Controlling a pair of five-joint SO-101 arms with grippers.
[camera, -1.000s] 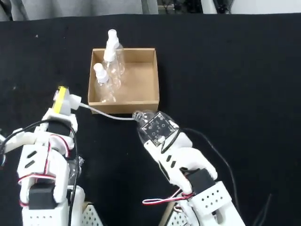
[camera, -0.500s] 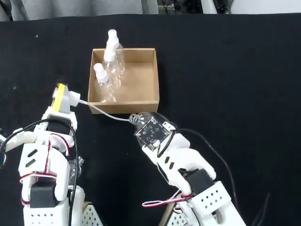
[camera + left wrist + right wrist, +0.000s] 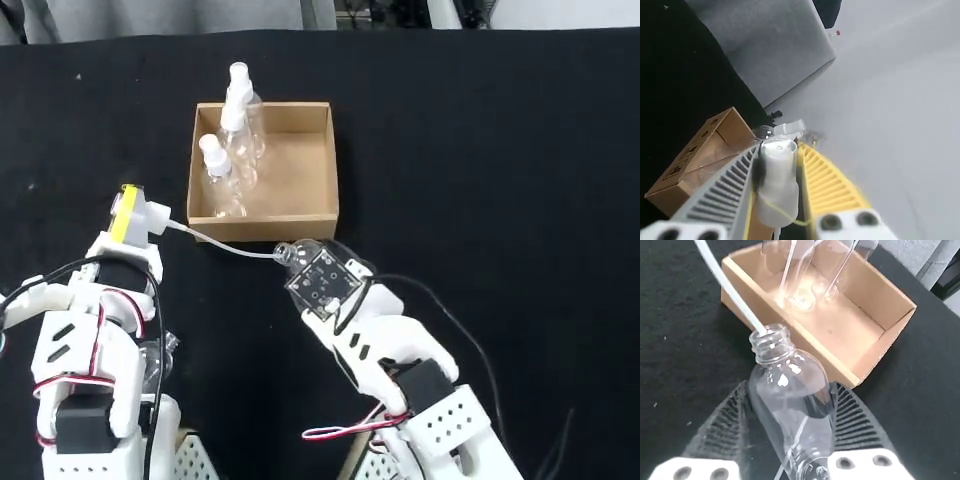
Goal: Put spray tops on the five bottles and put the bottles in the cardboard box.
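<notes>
Three clear, capped bottles (image 3: 228,160) stand in the cardboard box (image 3: 334,170) just beyond your right gripper (image 3: 790,392). It is clamped on a clear bottle (image 3: 777,357) whose long axis and open neck point at the box's near wall. Your left gripper (image 3: 780,148) pinches the white spray top (image 3: 777,177), its thin tube (image 3: 225,243) slanting into that neck above the black cloth (image 3: 480,150).

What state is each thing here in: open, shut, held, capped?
Left gripper: shut on the spray top.
Spray top: held, not yet seated; its tube enters the bottle's neck.
Right gripper: shut on the bottle.
Bottle: uncapped, tilted, looks empty.
Cardboard box: open on top.
Bottles in the box: upright, capped.
</notes>
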